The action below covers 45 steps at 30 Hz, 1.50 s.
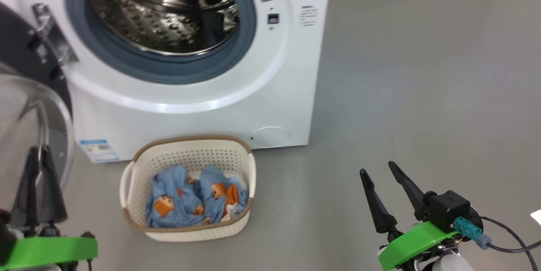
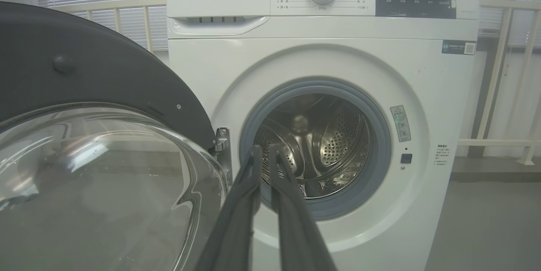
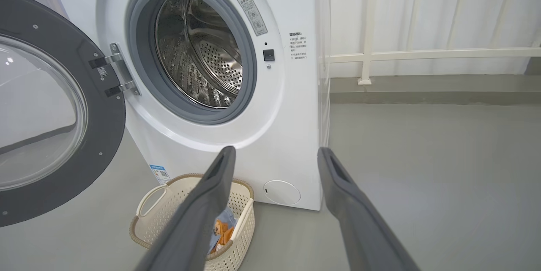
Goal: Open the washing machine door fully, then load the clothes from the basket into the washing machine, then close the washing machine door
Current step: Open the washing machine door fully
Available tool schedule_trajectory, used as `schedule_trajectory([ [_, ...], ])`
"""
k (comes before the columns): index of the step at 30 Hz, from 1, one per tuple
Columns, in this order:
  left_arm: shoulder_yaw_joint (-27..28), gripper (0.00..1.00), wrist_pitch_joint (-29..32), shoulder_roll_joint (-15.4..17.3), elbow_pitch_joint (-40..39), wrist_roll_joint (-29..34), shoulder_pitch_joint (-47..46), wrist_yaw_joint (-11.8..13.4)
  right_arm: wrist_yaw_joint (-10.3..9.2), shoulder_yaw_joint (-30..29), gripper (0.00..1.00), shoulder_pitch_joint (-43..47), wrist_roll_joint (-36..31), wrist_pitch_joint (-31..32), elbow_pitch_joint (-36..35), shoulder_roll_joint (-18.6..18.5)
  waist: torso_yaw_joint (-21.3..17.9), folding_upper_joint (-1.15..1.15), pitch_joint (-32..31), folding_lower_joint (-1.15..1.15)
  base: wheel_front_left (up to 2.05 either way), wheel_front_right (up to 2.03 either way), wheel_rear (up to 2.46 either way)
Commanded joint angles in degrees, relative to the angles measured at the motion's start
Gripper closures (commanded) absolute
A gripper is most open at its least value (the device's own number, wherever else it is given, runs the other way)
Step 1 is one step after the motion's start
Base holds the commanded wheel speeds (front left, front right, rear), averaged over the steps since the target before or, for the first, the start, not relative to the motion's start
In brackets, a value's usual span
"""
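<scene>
The washer [image 1: 279, 85] stands on the grey floor [image 1: 422, 93]. Its mouth is uncovered, with a grey gasket [image 1: 169, 72] ringing the steel drum [image 1: 165, 13]. The door [image 3: 105, 127] is swung wide out on its hinge [image 3: 118, 72] to the robot's left, and its inner face and glass bowl are turned toward the robot.

The basket [image 1: 194, 159] sits on the floor just in front of the washer, below the mouth, between the blue label [image 1: 98, 149] and the round cap [image 1: 270, 136]. The clothes [image 1: 186, 199] lie heaped inside it, blue with orange bears.

The right gripper [image 1: 376, 168] hangs low on the robot's right over bare floor, well apart from the basket. Its fingers are spread wide with nothing between them.

The left gripper [image 2: 264, 152] sits low on the left, close by the door's glass. In the left wrist view it points at the drum mouth. Its fingers are drawn nearly together with only a slit between the tips, and they grip nothing.
</scene>
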Motion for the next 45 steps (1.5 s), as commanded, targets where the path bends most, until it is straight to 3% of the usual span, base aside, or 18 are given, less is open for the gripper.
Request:
schedule_trajectory([
  [1, 1.5, 0.75, 0.6, 1.2, -1.5, 0.3, 0.3, -0.1, 0.09, 1.9, 0.0, 0.0, 0.5, -0.7, -2.2, 0.3, -4.2, 0.0, -2.2, 0.0, 0.0, 0.0, 0.0],
  [2, 1.1, 0.09, 1.1, 0.7, -1.5, 0.0, 2.0, 0.2, 0.09, 2.3, 0.0, 0.4, 0.6, -0.7, -3.0, 0.4, -5.7, 0.0, -2.6, 0.0, 0.0, 0.0, 0.0],
  [3, 1.0, 0.0, 1.5, 0.5, -1.4, -0.1, 2.9, 0.5, 0.09, 2.4, 0.0, 0.6, 0.6, -0.7, -3.4, 0.4, -6.4, 0.0, -2.8, 0.0, 0.0, 0.0, 0.0],
  [11, 0.2, 0.0, 3.5, -0.7, -0.1, -0.5, 8.7, 2.7, 0.09, 2.5, 0.0, 2.5, 0.8, -0.3, -6.3, 0.4, -9.4, 0.0, -3.2, 0.0, 0.0, 0.0, 0.0],
  [20, -0.8, 0.0, 4.9, -1.1, 2.2, -1.1, 11.8, 4.3, 0.09, 1.0, 0.0, 3.9, 0.7, 0.2, -8.5, 0.5, -9.3, 0.0, -2.5, 0.0, 0.0, 0.0, 0.0],
  [28, -1.4, 0.0, 3.9, -1.0, 2.6, -4.0, 12.4, 3.2, 0.09, -0.4, 0.0, 4.4, 0.0, 0.2, -8.9, 0.6, -7.8, 0.0, -2.4, 0.0, 0.0, 0.0, 0.0],
  [45, -2.7, 0.0, 3.3, 0.5, 1.4, -3.7, 11.9, 3.0, 0.09, -1.4, 0.0, 4.5, -0.4, 0.1, -8.5, 0.8, -5.8, 0.0, -2.4, 0.0, 0.0, 0.0, 0.0],
])
